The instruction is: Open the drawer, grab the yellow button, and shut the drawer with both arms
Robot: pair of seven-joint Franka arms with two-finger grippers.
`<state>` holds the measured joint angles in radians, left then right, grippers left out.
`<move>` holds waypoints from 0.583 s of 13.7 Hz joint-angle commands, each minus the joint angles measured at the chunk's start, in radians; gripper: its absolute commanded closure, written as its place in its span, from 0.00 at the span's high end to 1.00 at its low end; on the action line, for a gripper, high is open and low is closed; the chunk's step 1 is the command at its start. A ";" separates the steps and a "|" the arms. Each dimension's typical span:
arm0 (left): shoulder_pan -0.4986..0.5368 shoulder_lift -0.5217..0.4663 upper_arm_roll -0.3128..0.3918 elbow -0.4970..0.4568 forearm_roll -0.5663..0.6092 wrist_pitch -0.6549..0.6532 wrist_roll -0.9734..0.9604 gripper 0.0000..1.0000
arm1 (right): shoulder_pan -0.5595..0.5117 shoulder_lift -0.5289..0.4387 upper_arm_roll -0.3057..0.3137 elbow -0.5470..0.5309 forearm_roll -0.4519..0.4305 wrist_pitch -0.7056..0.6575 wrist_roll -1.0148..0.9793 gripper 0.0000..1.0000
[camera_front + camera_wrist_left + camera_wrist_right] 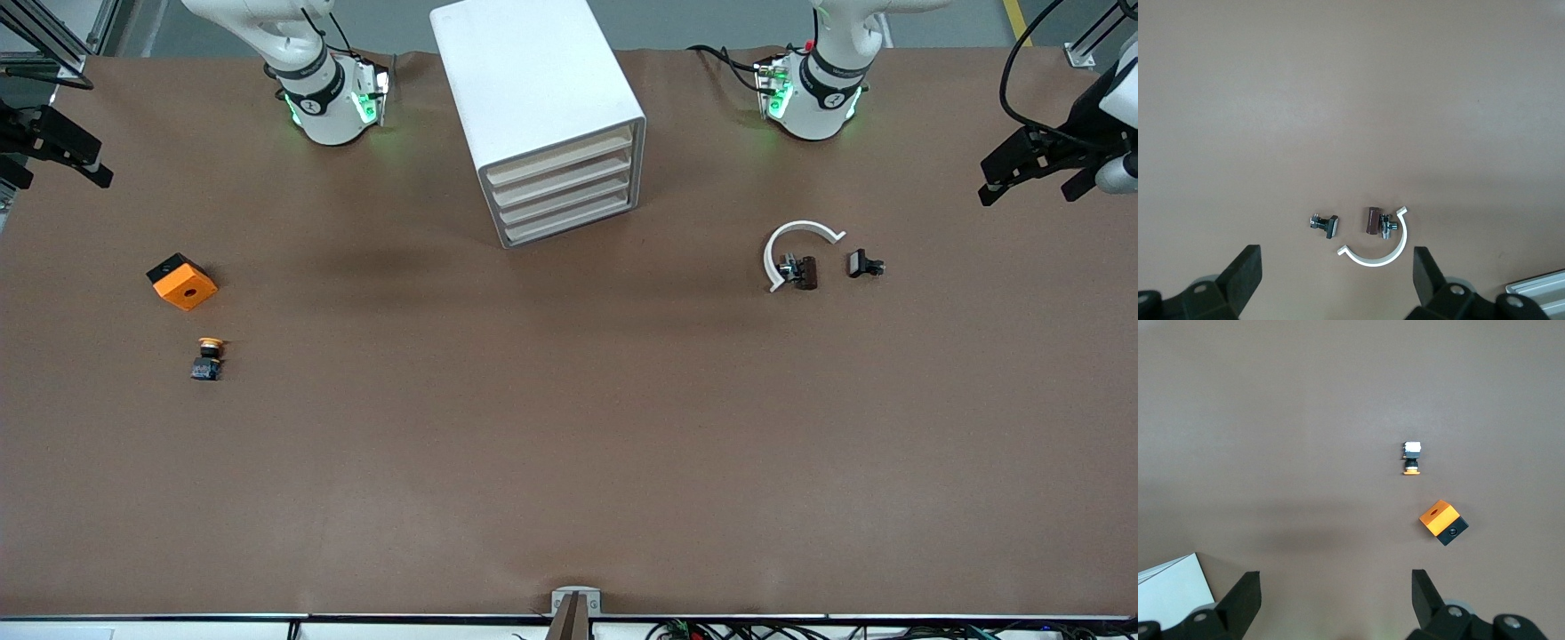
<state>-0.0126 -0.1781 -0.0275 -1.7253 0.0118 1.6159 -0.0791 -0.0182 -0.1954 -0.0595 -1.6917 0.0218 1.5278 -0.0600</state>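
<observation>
The white drawer cabinet (533, 80) stands at the table's middle, between the arm bases, with all of its drawers (564, 191) shut. The button (207, 358), with an orange cap and dark body, lies on the table toward the right arm's end, nearer the front camera than the orange block (182, 281). It also shows in the right wrist view (1411, 459). My right gripper (62, 160) (1336, 583) is open and empty, high over that end. My left gripper (1031, 178) (1336, 263) is open and empty, high over the left arm's end.
A white curved band with a dark brown part (800, 262) (1375, 233) and a small black part (862, 264) (1326, 223) lie toward the left arm's end. The orange block also shows in the right wrist view (1443, 522), near the button.
</observation>
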 commanded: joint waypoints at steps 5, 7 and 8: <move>0.000 0.006 0.000 0.021 -0.018 -0.057 -0.008 1.00 | -0.009 0.008 0.006 0.015 0.007 -0.003 -0.003 1.00; 0.000 0.006 0.000 0.023 -0.018 -0.057 -0.008 1.00 | -0.009 0.008 0.006 0.015 0.007 -0.002 -0.003 1.00; 0.000 0.005 0.000 0.023 -0.018 -0.057 -0.010 1.00 | -0.009 0.008 0.006 0.015 0.007 -0.002 -0.003 1.00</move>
<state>-0.0126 -0.1780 -0.0275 -1.7244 0.0118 1.5816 -0.0793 -0.0182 -0.1954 -0.0595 -1.6917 0.0218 1.5278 -0.0600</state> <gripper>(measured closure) 0.000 0.000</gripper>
